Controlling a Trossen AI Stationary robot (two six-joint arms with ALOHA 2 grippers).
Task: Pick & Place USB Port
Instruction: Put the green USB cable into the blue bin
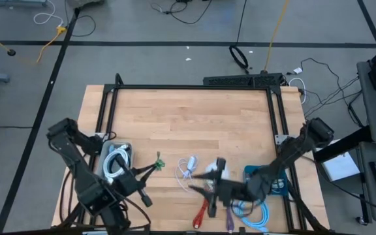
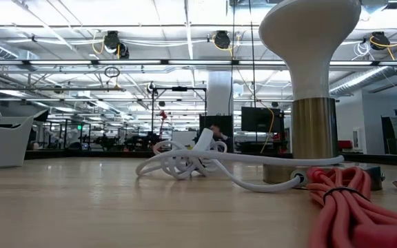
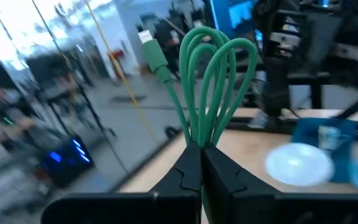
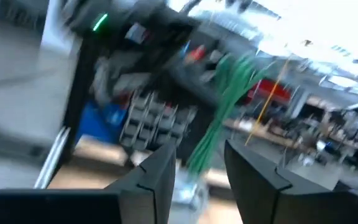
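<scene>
Grip: left gripper (image 3: pixel 201 163) has its fingers pinched tight on the green cable (image 3: pixel 210 81), at the base of its coiled loops; the connector end stands free above the fingers.
Cable place: in the high view the green cable (image 1: pixel 156 163) is held up over the tabletop (image 1: pixel 188 124), just right of the white bin (image 1: pixel 114 158), at the tip of the left gripper (image 1: pixel 150 168).
Step in hand: carrying the picked cable, most likely to the right gripper to hand it over; judged well under way, placing not yet done.
Doing it well: keep the pinch firm and low on the bundle so the loops do not slip or fan out; hold the cable high enough to pass over the white cable (image 1: pixel 188 168) lying right of the bin.
Right gripper: right gripper (image 4: pixel 199 163) hangs right of the white cable with fingers part open, nothing seen between them; it faces the green cable from across the gap.
Edges: the bin sits near the tabletop's left front; a red cable (image 1: pixel 201 212) and a light blue cable (image 1: pixel 256 215) lie by the front edge, right of the bin.
Open room: the back half of the tabletop, beyond the bin, gives the widest path; space between the two grippers is narrow.
</scene>
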